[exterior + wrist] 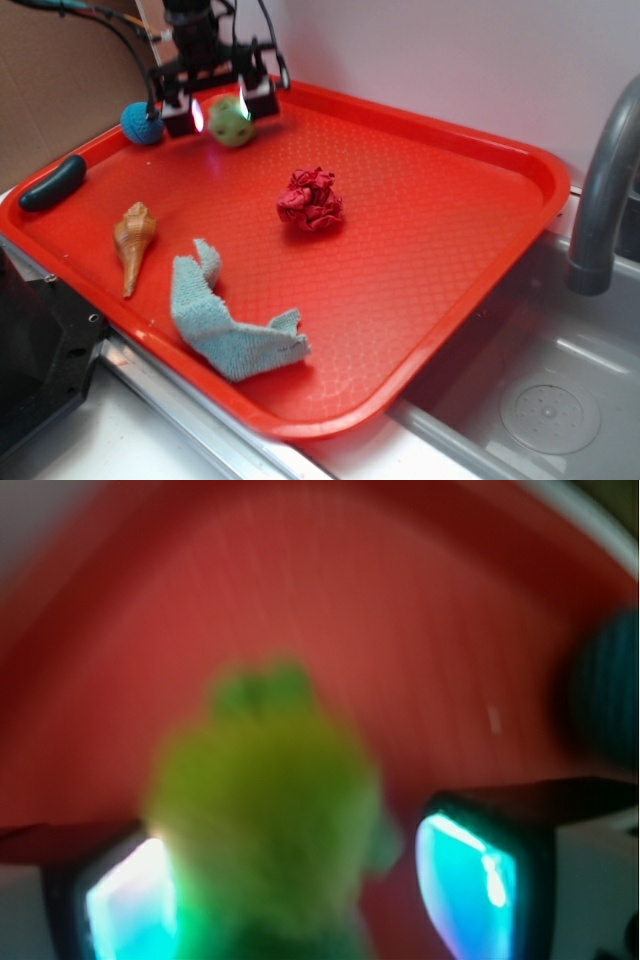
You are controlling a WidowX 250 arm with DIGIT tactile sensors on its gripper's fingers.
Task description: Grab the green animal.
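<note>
End effector (219, 110) straddling the green animal (231, 121) at the tray's far-left corner.

Its two glowing pads sit spread on either side of the toy; the wrist view shows the right pad (462, 882) apart from the plush, the left too blurred to tell. The toy looks light, soft and squashy, so I'd pinch across its rounded middle. At nine o'clock from it lies the blue ball (142, 122); at five o'clock, well apart, the red crumpled cloth (311, 200) on the red tray (480, 150).

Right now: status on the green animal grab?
Gripper open, fingers straddling green animal. Not closed on it yet. Blue ball beside, clear of the grasp.
</note>
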